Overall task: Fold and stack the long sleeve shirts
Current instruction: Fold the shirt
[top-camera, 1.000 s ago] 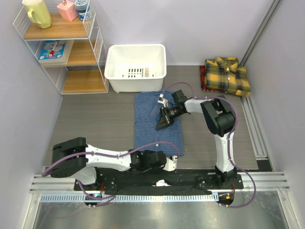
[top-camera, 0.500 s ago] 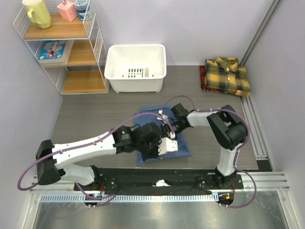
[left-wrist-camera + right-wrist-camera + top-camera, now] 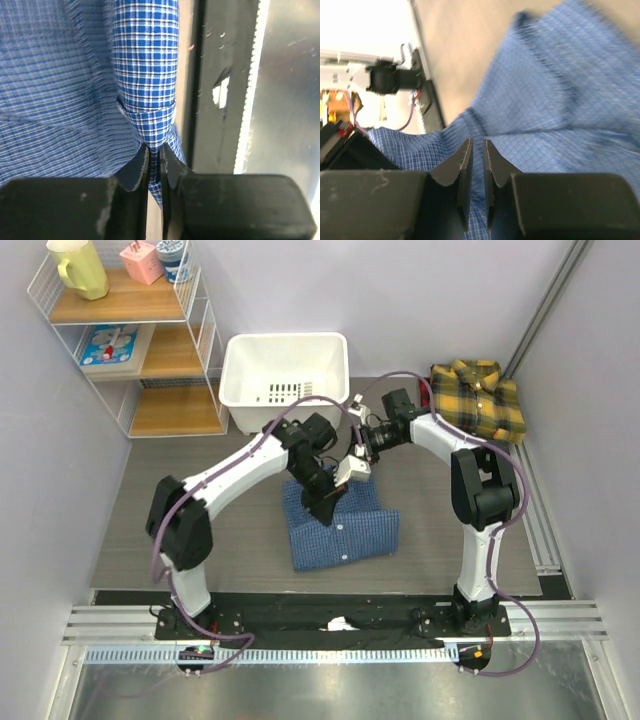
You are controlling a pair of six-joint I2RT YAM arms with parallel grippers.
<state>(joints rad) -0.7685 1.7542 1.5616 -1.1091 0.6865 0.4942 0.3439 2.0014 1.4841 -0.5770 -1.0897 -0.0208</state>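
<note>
The blue fine-check shirt (image 3: 345, 530) lies folded in the middle of the table, its near part lifted. My left gripper (image 3: 322, 502) hangs over its middle, shut on a fold of the blue cloth (image 3: 150, 120); the cloth runs between the jaws (image 3: 155, 152). My right gripper (image 3: 353, 468) is just beside it to the right, shut on the same shirt (image 3: 545, 100), with cloth pinched between its fingers (image 3: 476, 150). The yellow-and-dark plaid shirt (image 3: 478, 398) lies folded at the back right, with red trim at its left edge.
A white basin (image 3: 285, 375) stands at the back, just behind the grippers. A wire shelf (image 3: 130, 335) with a yellow jug and small items stands at the back left. A rail (image 3: 535, 510) runs along the right wall.
Both grippers have carried the blue shirt's cloth away from the near edge toward the basin. The left arm swung from the near edge to the middle. The shirt now lies shorter, doubled over.
</note>
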